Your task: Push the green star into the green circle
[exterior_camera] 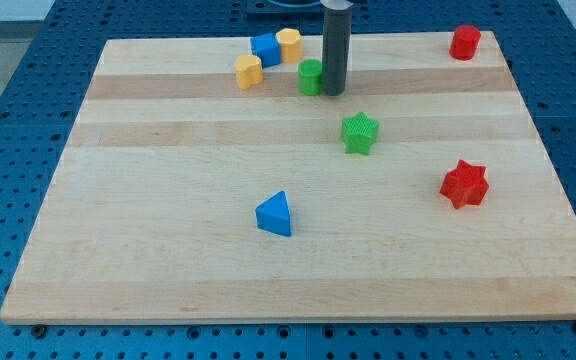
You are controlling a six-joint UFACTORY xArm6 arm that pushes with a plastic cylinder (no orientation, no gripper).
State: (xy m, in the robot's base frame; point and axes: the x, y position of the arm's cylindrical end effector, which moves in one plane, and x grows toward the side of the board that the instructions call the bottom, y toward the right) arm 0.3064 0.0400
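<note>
The green star lies on the wooden board, right of centre in the upper half. The green circle stands near the view's top, up and to the left of the star, about a block's width of bare board between them. The dark rod comes down from the top edge. My tip rests on the board right beside the green circle's right side, touching or nearly touching it. The tip is above and slightly left of the green star, apart from it.
A blue block and two yellow blocks cluster left of the green circle. A red cylinder stands at the top right corner. A red star lies at the right. A blue triangle lies below centre.
</note>
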